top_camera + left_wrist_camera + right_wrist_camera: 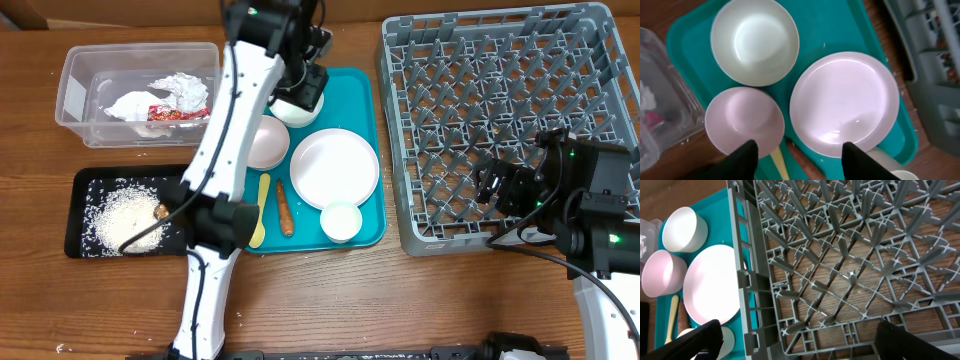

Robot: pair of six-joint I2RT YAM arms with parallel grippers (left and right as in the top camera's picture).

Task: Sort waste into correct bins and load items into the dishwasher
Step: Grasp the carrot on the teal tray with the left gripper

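On the teal tray (366, 100) are a white bowl (755, 41), a pink bowl (742, 120), a large white plate (334, 167), a small cup (341, 220), a yellow spoon (260, 212) and a brown stick (285, 208). My left gripper (797, 150) is open and empty, hovering above the bowls and plate. My right gripper (797, 335) is open and empty over the front left corner of the grey dish rack (500, 110), which holds nothing. The clear tub (80, 95) holds napkins (175, 92) and a red wrapper (170, 114). The black tray (80, 190) holds rice (125, 215) and a brown clump (161, 210).
The teal tray lies between the two bins on the left and the dish rack on the right. My left arm reaches over the black tray and the teal tray's left side. Bare wooden table runs along the front.
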